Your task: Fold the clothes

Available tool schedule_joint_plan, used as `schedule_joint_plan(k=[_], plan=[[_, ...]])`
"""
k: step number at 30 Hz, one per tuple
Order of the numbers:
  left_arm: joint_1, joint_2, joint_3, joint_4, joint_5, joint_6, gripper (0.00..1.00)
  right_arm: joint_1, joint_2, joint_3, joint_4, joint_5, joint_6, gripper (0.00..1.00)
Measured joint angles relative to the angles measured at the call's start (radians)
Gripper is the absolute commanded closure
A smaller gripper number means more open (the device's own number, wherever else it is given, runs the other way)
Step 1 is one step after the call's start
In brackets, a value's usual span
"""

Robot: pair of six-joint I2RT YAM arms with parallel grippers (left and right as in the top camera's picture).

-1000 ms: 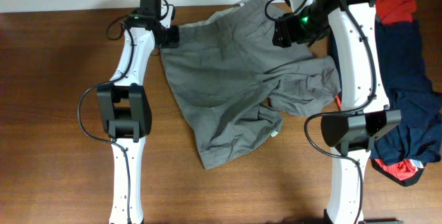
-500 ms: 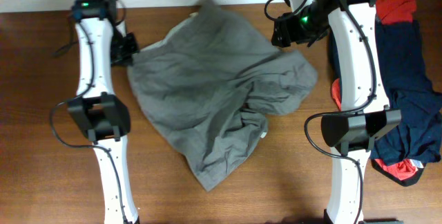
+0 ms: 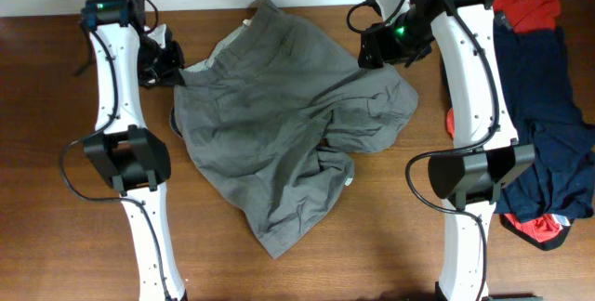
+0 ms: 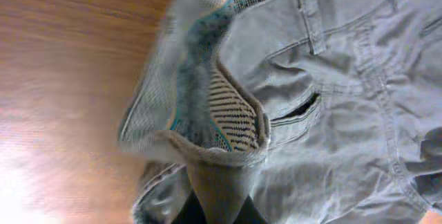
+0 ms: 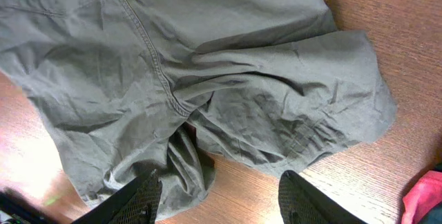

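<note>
The grey-khaki shorts (image 3: 279, 124) lie crumpled on the wooden table (image 3: 56, 199) between the two arms. My left gripper (image 3: 167, 59) is shut on the waistband corner at the shorts' upper left. In the left wrist view the gripper (image 4: 219, 210) pinches a fold of cloth, and the striped inner lining (image 4: 231, 117) is turned outward. My right gripper (image 3: 376, 48) hovers open over the shorts' upper right edge. In the right wrist view that gripper (image 5: 224, 200) has nothing between its fingers, and the shorts (image 5: 207, 65) are spread below it.
A dark navy garment (image 3: 548, 106) and a red one (image 3: 525, 8) are piled on the table's right side behind the right arm. A bit of the red garment (image 5: 425, 196) shows in the right wrist view. The table's far edge meets a white wall.
My left gripper shut on the waistband and swung left, dragging the shorts leftward across the table. The right arm stayed almost in place, and the shorts slid partly out from under it.
</note>
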Motion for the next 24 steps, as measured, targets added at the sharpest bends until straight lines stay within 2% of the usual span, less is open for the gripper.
schedule_joint_plan(k=[4, 8, 12, 16, 21, 22, 23, 24], plan=[[-0.014, -0.130, -0.085, 0.003, -0.069, 0.003, 1.00, 0.000, 0.000, 0.000, 0.000, 0.000, 0.001, 0.39], [-0.029, -0.292, -0.319, 0.012, -0.139, 0.003, 0.99, 0.000, 0.000, 0.000, 0.000, 0.000, 0.001, 0.39], [-0.027, -0.324, -0.594, 0.008, -0.232, -0.005, 1.00, 0.000, 0.000, -0.001, 0.001, 0.000, 0.002, 0.39], [-0.027, -0.323, -0.744, 0.005, -0.332, -0.088, 0.99, 0.000, 0.000, -0.002, 0.000, 0.000, 0.002, 0.38], [-0.027, -0.325, -0.790, 0.003, -0.450, -0.222, 0.99, 0.000, 0.000, -0.002, 0.000, 0.005, 0.002, 0.31], [-0.028, -0.329, -0.791, 0.004, -0.471, -0.249, 0.96, 0.000, 0.000, -0.002, 0.000, 0.011, 0.004, 0.31], [-0.028, -0.336, -0.792, 0.005, -0.480, -0.261, 0.84, 0.000, 0.000, -0.002, 0.000, 0.013, 0.004, 0.30], [-0.028, -0.357, -0.796, 0.019, -0.494, -0.278, 0.66, 0.000, 0.000, -0.002, 0.000, 0.016, 0.005, 0.30]])
